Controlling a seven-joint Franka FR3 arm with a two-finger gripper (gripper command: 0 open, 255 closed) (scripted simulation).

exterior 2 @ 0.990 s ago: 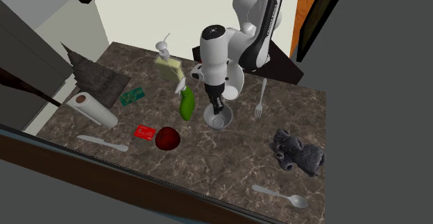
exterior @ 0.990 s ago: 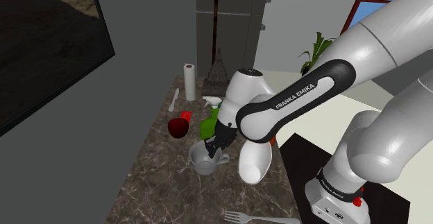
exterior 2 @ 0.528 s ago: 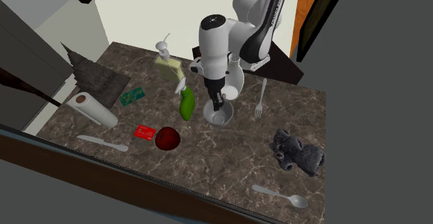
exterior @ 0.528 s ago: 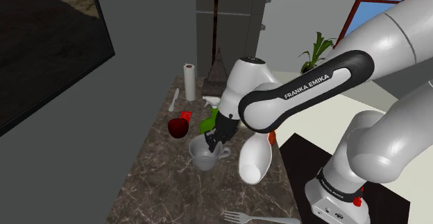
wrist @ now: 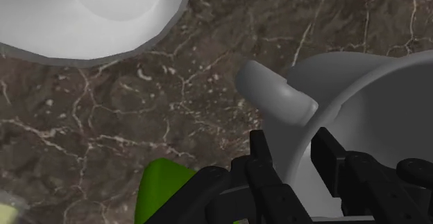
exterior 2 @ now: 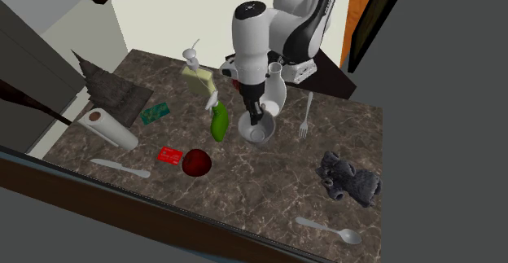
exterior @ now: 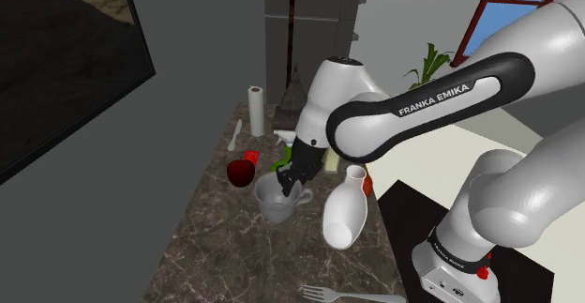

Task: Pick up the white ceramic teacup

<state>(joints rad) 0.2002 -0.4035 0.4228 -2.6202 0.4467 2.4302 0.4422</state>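
Observation:
The pale grey-white teacup (exterior: pixel 277 200) hangs a little above the dark marble counter (exterior: pixel 216 245), its handle (wrist: pixel 274 94) sticking out to one side. My black gripper (exterior: pixel 290 183) comes down from above and is shut on the cup's rim, one finger inside the wall and one outside (wrist: pixel 258 146). In the second exterior view the teacup (exterior 2: pixel 257 130) sits under the gripper (exterior 2: pixel 256 116), between a green bottle and a fork. The wrist view has the teacup (wrist: pixel 368 98) clasped between the fingers.
A white vase (exterior: pixel 344 215) stands close beside the cup, a green bottle (exterior 2: pixel 218 121) on the other side. A red apple (exterior 2: pixel 196 162), fork (exterior 2: pixel 305 116), spray bottle (exterior 2: pixel 198 78), paper roll (exterior 2: pixel 106 129), knife (exterior 2: pixel 120 168), teddy (exterior 2: pixel 350 180) and spoon (exterior 2: pixel 330 230) lie around.
The gripper has risen with the teacup held in it, so the cup has come up off the counter. The arm's elbow has swung upward. Nothing else moved.

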